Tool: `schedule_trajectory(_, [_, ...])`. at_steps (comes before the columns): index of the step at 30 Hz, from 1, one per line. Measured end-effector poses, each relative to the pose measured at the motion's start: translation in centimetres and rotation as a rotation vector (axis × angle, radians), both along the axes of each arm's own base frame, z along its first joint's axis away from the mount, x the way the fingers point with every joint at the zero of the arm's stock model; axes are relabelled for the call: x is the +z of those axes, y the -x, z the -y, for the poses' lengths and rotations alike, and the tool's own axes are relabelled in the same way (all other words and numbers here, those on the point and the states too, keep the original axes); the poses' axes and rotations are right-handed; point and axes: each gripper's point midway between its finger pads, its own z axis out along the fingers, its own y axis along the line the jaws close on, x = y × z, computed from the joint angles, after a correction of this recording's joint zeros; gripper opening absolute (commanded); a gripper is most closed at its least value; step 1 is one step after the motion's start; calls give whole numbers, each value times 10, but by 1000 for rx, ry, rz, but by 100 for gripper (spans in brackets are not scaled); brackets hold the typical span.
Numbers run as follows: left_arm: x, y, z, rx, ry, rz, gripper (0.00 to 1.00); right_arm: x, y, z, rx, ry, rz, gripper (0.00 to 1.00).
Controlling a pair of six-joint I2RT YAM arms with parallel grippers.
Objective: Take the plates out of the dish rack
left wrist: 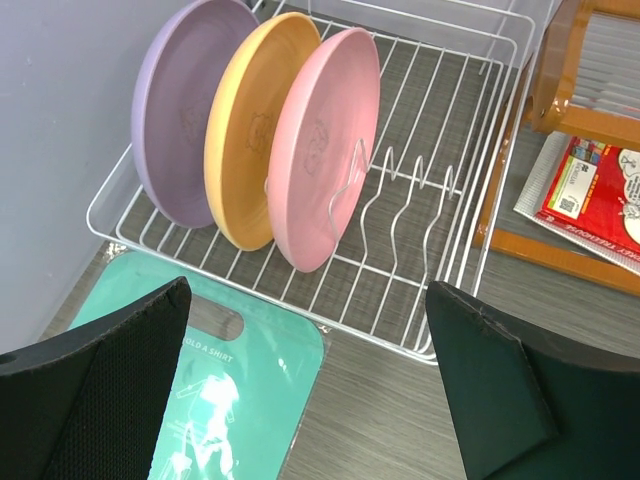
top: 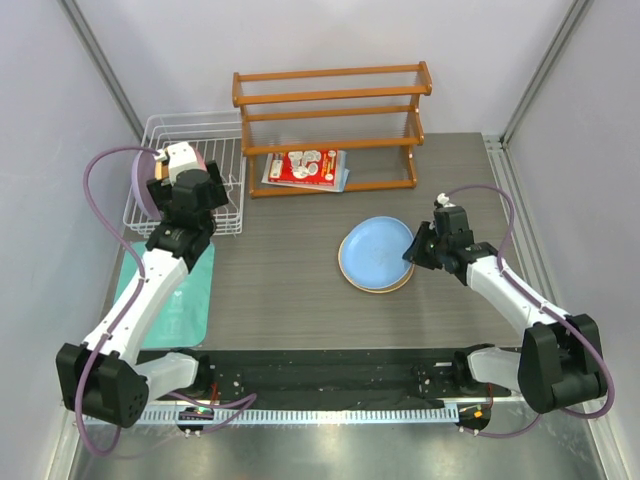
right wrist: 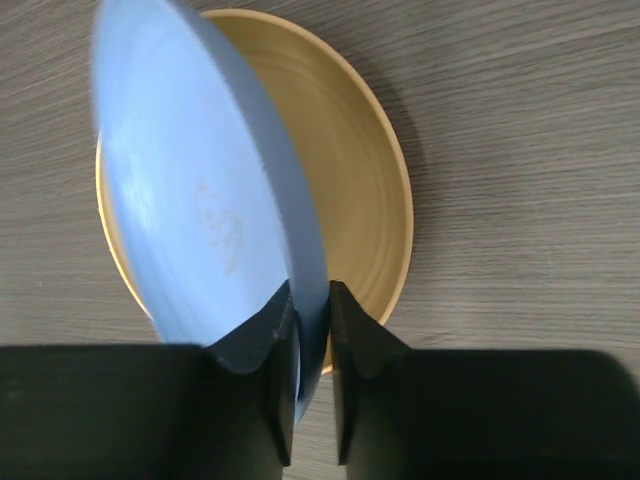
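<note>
The white wire dish rack (top: 200,125) stands at the back left. In the left wrist view the dish rack (left wrist: 380,335) holds three plates upright on edge: lavender (left wrist: 175,110), yellow-orange (left wrist: 245,130) and pink (left wrist: 325,140). My left gripper (left wrist: 308,290) is open and empty, above the rack's near edge (top: 178,170). My right gripper (right wrist: 312,300) is shut on the rim of the light blue plate (right wrist: 200,200). It holds the plate tilted over a second yellow-orange plate (right wrist: 350,180) lying flat on the table. The top view shows the blue plate (top: 372,250) mid-right with the right gripper (top: 415,250) at its right edge.
A brown wooden shelf (top: 330,100) stands at the back, right of the rack, with a red package (top: 305,167) on its bottom level. A teal card (left wrist: 200,400) lies on the table just in front of the rack. Grey walls close in both sides.
</note>
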Motion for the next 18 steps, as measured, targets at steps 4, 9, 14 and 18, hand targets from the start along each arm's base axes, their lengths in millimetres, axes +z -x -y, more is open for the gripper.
schedule_trajectory(4, [-4, -2, -2, 12, -15, -12, 99, 1, 0, -4, 27, -14, 5, 53])
schedule_trajectory(9, [-9, -11, -3, 19, -45, -43, 99, 1, 2, -6, 62, -10, 7, 73])
schedule_trajectory(14, [-7, -27, -14, 51, -67, -62, 99, 2, 2, 10, 23, 76, -6, 75])
schedule_trajectory(18, [-14, -35, -31, 95, -71, -86, 99, 19, -7, 30, -51, 164, 39, 78])
